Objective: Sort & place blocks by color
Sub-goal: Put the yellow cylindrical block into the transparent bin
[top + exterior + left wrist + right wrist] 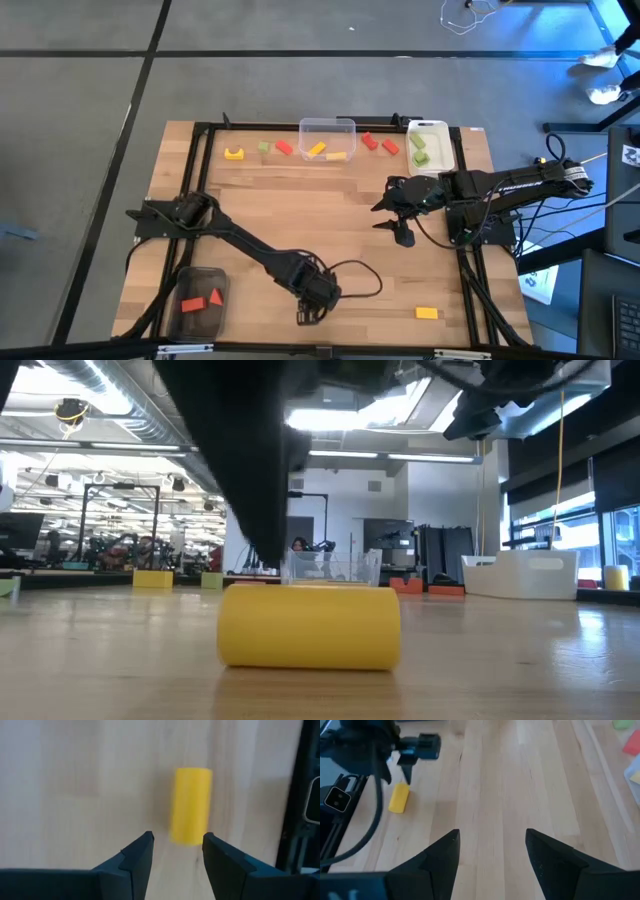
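Yellow bar block point(427, 313) lay alone near front edge. Left gripper point(177, 852) hovered just short of it, jaws spread, empty. Dark tray point(197, 302) at front left held two red blocks point(200, 299). Right gripper point(491, 851) hung at mid-table right, jaws spread, empty. Far edge: one clear and one white container, the clear one holding two yellow blocks point(325, 151), other two green blocks point(418, 149); loose there, one yellow arch point(234, 153), one green block point(264, 147), three red blocks point(370, 141).

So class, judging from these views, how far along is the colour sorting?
Done: two red blocks lie in the dark bin, green blocks in the right container, yellow ones in the clear container. In hand: nothing; the open left gripper faces a yellow block, the open right gripper waits mid-table. Left: that block and the loose row at the far edge.
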Robot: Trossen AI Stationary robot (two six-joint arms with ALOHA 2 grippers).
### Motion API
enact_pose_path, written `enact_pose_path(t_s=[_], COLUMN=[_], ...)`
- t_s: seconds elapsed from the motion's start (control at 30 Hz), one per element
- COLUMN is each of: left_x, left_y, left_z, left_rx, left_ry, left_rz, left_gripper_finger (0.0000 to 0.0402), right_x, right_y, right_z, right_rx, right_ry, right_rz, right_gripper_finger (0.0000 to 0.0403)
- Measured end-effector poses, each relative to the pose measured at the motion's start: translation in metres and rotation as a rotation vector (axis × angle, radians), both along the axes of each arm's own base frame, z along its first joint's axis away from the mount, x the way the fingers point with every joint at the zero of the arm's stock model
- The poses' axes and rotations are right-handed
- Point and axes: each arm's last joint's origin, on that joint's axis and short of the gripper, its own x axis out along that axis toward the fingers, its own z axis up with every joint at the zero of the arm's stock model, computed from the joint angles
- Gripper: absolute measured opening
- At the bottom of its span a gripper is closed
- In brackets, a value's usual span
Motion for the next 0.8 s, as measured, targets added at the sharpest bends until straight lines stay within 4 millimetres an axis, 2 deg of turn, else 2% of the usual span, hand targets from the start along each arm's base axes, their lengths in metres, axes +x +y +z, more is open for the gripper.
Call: enact_pose_path(t_s=[0.27, 0.47, 0.8], left_x=[-0.001, 0.005, 0.008], left_y=[-0.006, -0.009, -0.013], left_z=[0.000, -0.006, -0.002], left_rx=[0.043, 0.008, -0.017], left_ry=[-0.047, -0.068, -0.120], left_rz=[0.004, 0.002, -0.007], left_gripper_finger=[0.0160, 0.0160, 0.0160], right_x=[0.000, 0.000, 0.000], right_y=[0.000, 0.000, 0.000], right_z=[0.000, 0.000, 0.000], right_rx=[0.000, 0.003, 0.021], right_ry=[0.003, 0.002, 0.005], right_rz=[-0.001, -0.004, -0.018], right_gripper_finger=[0.0226, 0.0226, 0.0226])
